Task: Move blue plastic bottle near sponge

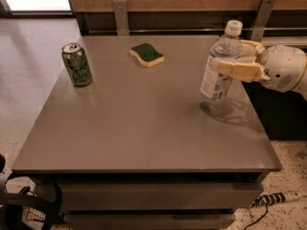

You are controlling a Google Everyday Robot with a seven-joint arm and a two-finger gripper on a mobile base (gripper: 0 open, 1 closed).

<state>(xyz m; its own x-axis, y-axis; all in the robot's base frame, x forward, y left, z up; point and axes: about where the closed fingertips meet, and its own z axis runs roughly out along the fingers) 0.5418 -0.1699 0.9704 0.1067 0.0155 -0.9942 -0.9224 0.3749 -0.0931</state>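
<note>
The blue plastic bottle [218,66] is clear with a white cap and a white-and-blue label. It is at the right side of the grey table [139,128], tilted a little, its base just above the tabletop over its shadow. My gripper [236,58] reaches in from the right and is shut on the bottle's upper body, one tan finger [238,70] in front of it and one behind. The sponge [147,54], dark green over pale yellow, lies flat at the far middle of the table, well to the left of the bottle.
A green drink can [76,64] stands upright at the table's far left. A wooden wall with metal brackets [121,16] runs behind the table. A power strip [278,198] and cables lie on the floor at the lower right.
</note>
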